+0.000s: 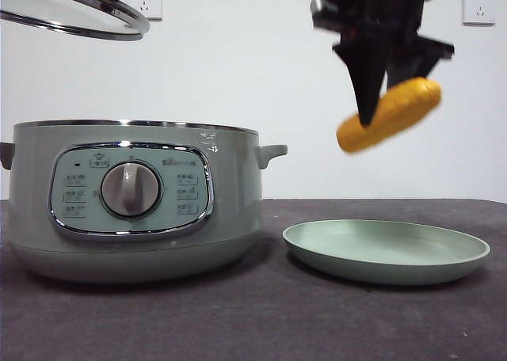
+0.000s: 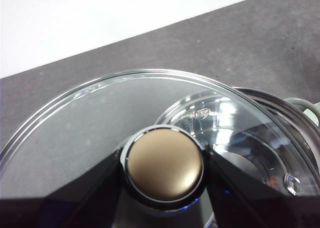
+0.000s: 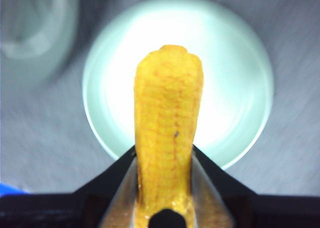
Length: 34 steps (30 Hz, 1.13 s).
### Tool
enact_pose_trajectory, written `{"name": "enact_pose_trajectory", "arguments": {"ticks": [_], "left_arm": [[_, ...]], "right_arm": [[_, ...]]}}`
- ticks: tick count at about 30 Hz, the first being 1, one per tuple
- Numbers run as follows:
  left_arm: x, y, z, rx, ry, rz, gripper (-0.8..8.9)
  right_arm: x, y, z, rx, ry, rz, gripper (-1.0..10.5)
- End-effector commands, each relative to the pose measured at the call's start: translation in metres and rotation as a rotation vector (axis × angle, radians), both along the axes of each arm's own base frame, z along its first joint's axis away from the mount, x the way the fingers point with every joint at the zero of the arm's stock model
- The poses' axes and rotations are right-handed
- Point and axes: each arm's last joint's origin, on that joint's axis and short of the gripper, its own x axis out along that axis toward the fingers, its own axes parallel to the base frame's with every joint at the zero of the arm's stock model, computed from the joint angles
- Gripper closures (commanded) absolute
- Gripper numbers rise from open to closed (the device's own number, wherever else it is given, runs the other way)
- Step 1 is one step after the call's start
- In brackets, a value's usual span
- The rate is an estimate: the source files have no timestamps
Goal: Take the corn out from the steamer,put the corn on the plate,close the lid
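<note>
Okay, I've got the corn [image 1: 390, 114] pinched in my right gripper [image 1: 371, 112], out of the steamer [image 1: 135, 199] and high above the plate [image 1: 386, 251], with my left gripper [image 2: 162, 188] clamping the lid [image 1: 75, 10] by its knob above the steamer — setting down and closing remain.

Plain white wall behind a dark grey table.
The wall [image 1: 238, 76] is bare except for two white sockets, one [image 1: 144, 0] at upper left, the other [image 1: 478, 6] at upper right; the tabletop [image 1: 261, 313] has a matte, faintly speckled surface under even light.
</note>
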Motion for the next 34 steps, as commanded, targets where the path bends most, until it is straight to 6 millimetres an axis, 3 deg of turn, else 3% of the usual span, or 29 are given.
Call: {"name": "enact_pose_trajectory", "arguments": {"ticks": [1,17,22,28,34], "left_arm": [[-0.002,0.001,0.011,-0.022,-0.073,0.000,8.22],[-0.002,0.001,0.011,-0.024,-0.077,0.000,8.22],[-0.002,0.001,0.012,-0.026,-0.084,0.000,8.22],[0.000,0.000,0.012,-0.029,-0.088,-0.001,8.22],[0.004,-0.002,0.010,-0.024,-0.075,-0.003,8.22]], "right_arm": [[-0.007,0.004,-0.021,-0.080,0.062,0.008,9.6],[-0.013,0.012,-0.117,-0.062,-0.033,-0.015,9.6],[-0.025,0.011,-0.146,-0.166,-0.107,-0.048,9.3],[-0.033,0.019,-0.157,-0.158,-0.142,-0.052,6.6],[-0.035,0.025,-0.156,-0.141,-0.155,-0.044,6.5]]}}
